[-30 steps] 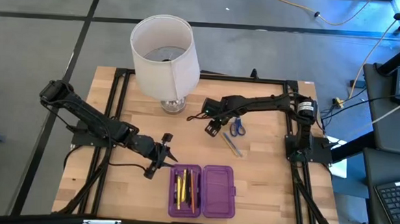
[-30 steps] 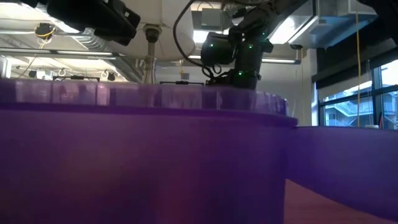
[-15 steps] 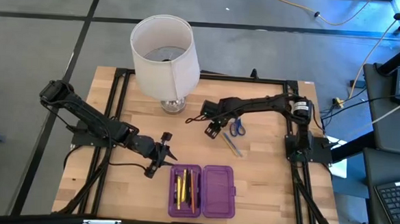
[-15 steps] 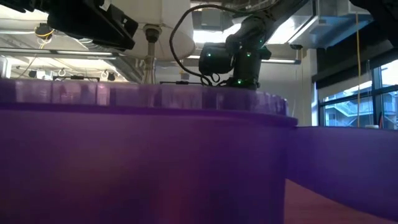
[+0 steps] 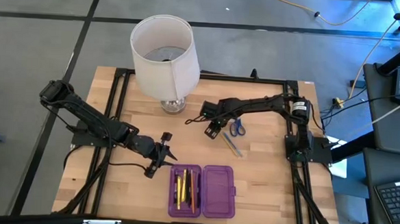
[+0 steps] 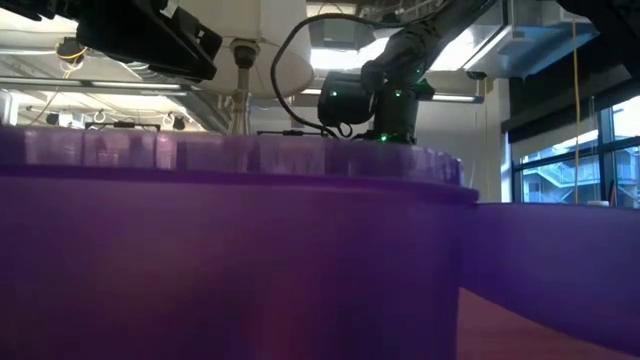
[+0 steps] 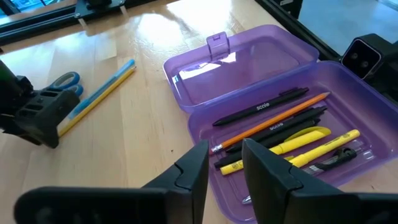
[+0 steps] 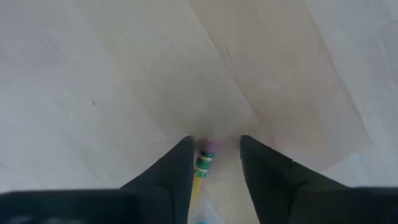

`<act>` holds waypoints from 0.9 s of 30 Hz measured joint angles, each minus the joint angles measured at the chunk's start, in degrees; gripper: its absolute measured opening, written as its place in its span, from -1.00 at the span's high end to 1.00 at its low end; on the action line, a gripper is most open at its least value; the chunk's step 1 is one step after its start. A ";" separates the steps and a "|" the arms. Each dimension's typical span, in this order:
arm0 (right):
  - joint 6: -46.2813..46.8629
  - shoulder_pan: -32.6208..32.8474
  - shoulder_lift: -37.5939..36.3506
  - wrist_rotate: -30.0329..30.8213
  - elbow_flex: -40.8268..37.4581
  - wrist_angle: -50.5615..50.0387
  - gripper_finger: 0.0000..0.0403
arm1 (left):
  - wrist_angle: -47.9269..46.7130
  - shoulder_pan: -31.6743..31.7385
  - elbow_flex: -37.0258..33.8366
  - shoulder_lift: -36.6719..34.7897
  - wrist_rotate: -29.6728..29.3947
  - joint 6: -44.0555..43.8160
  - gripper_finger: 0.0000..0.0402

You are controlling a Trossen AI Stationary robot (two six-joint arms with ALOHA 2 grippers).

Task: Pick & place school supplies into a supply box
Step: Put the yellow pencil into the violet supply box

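- Right gripper (image 8: 214, 155) is down at the tabletop (image 8: 93, 74), fingers (image 8: 171, 171) spread a little w/ a gap between them. The eraser end of a yellow pencil (image 8: 203, 165) sits in that gap, lying on the wood; can't tell if either finger touches it, not pinched.
- High view: right gripper (image 5: 213, 131) is at one end of the pencil (image 5: 231, 145), which runs away from it along the table toward the lower right. Blue-handled scissors (image 5: 237, 127) lie just beside the gripper, on the side away from the box.
- Left gripper (image 7: 222, 165): fingers (image 7: 193, 171) apart, nothing between them, held above the table just short of the supply box (image 7: 261, 81).
- Box lies open just past the left fingertips. Near half holds dark pens (image 7: 261, 107), an orange pencil (image 7: 273, 121) and yellow items (image 7: 314, 149); far half, w/ a small latch tab, has nothing in it.
- Farther off from the left gripper, to one side of the box: the pencil (image 7: 99, 93) on the wood, w/ the right gripper (image 7: 40, 118) at its end and the scissors (image 7: 65, 81) behind.
- High view: left gripper (image 5: 162, 154) is just beside the box (image 5: 203, 190), on the box's pencil-filled half.
- Farthest from both grippers: white-shaded lamp (image 5: 163, 55) at the back of the table.
- Low view: purple box wall (image 6: 230, 260) fills most of the frame; a dark arm shows above it, its fingers hidden.
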 joint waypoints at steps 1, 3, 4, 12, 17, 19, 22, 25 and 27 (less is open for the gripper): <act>-0.07 0.08 0.16 0.10 0.06 -0.03 0.35 | 0.00 0.00 0.00 0.00 0.02 0.00 0.56; -0.14 0.20 1.08 0.22 0.21 -0.27 0.40 | 0.00 0.00 0.00 0.00 0.00 0.00 0.56; -0.16 0.28 1.53 0.28 0.21 -0.39 0.42 | -0.02 0.00 0.00 0.00 0.01 0.00 0.56; 0.16 0.42 2.28 0.23 0.21 -0.23 0.64 | -0.02 0.00 0.00 0.00 0.00 0.00 0.54; -0.72 0.42 2.42 0.17 1.18 -0.71 0.82 | -0.01 0.00 0.00 0.00 0.01 0.00 0.55; -1.33 0.42 2.43 0.17 1.52 -0.97 0.88 | 0.00 0.00 0.00 0.00 0.00 0.00 0.56; -1.41 0.42 2.53 0.12 3.06 -2.91 0.93 | -0.02 0.00 0.00 0.00 0.00 0.00 0.56; -1.35 0.67 2.78 0.24 4.70 -4.51 0.93 | 0.00 0.00 0.00 0.00 0.00 0.00 0.56; -1.32 1.09 3.02 1.28 5.82 -5.68 0.91 | -0.01 0.00 0.00 0.00 0.01 0.00 0.56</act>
